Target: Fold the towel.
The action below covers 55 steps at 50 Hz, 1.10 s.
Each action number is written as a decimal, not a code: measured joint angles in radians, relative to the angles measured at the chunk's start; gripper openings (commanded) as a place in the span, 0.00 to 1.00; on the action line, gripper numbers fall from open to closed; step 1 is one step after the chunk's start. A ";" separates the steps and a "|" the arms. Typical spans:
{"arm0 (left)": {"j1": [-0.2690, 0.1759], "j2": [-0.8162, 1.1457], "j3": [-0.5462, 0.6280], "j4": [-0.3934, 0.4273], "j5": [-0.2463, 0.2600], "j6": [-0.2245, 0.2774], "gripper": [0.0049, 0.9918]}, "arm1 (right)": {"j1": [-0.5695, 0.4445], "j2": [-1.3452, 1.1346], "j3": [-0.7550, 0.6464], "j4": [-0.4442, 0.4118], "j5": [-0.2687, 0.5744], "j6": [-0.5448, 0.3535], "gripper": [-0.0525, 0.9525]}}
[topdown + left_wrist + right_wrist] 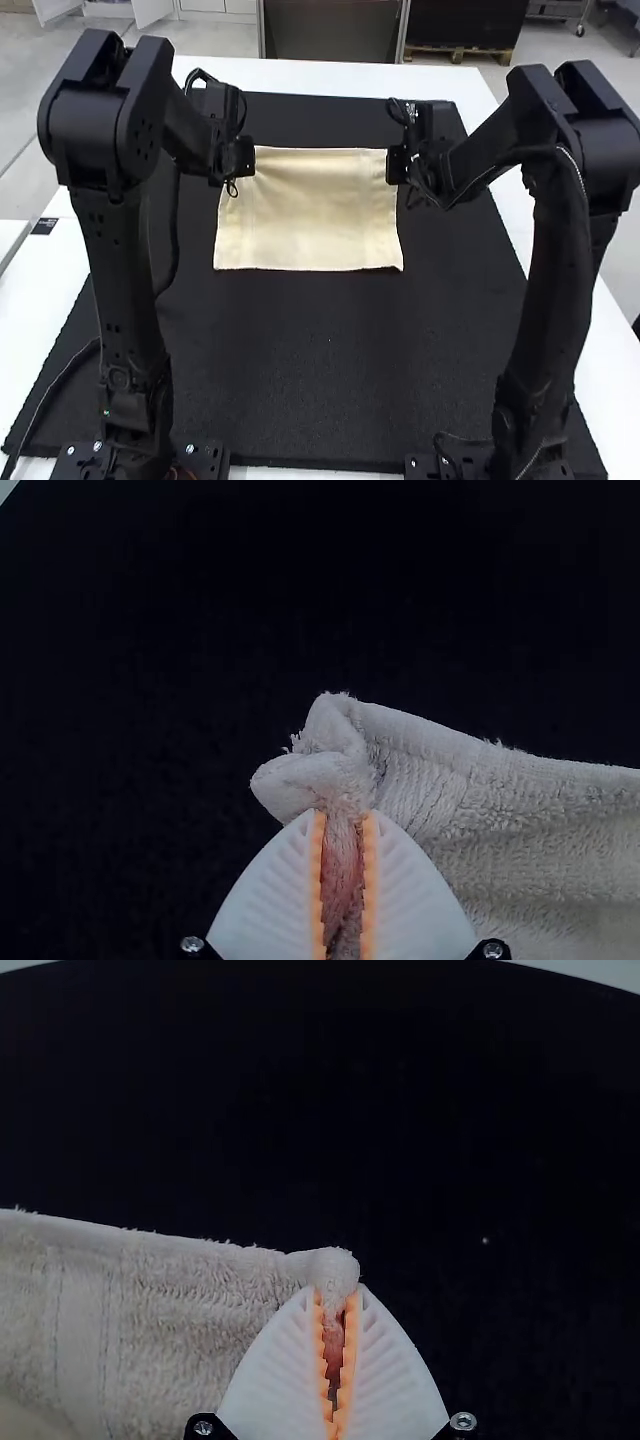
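Towel (305,215), one: cream, pile surface, spread out between the two arms over the far part of a black mat (320,360); roughly four-sided, its near edge wider than its far edge. Whether any part is folded beneath cannot be told.

Table (330,75), one: white, under the mat.

Left gripper (243,162), at the towel's far left corner. In the left wrist view, the left gripper (342,825) is closed on that corner; white ribbed fingers, orange pads (369,880) parted by the thickness of the cloth, which is bunched and creased just beyond the tips.

Right gripper (397,165), at the far right corner. In the right wrist view, the right gripper (338,1300) is closed on a small rounded tuck of that corner, its pads nearer together than the left's. Woven bands cross the pile beside it.
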 measured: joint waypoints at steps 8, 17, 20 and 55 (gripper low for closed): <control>0.000 0.000 0.000 -0.003 0.000 0.000 0.11 | 0.000 0.000 0.000 0.002 0.000 0.000 0.06; 0.000 0.000 0.000 -0.004 0.000 0.000 0.11 | 0.000 0.000 0.000 0.002 0.000 0.000 0.06; 0.000 0.000 0.000 -0.004 0.000 0.000 0.11 | 0.000 0.000 0.000 0.002 0.000 0.000 0.06; 0.000 -0.060 -0.050 0.003 0.004 0.000 0.11 | 0.000 -0.066 -0.070 0.010 -0.008 0.000 0.06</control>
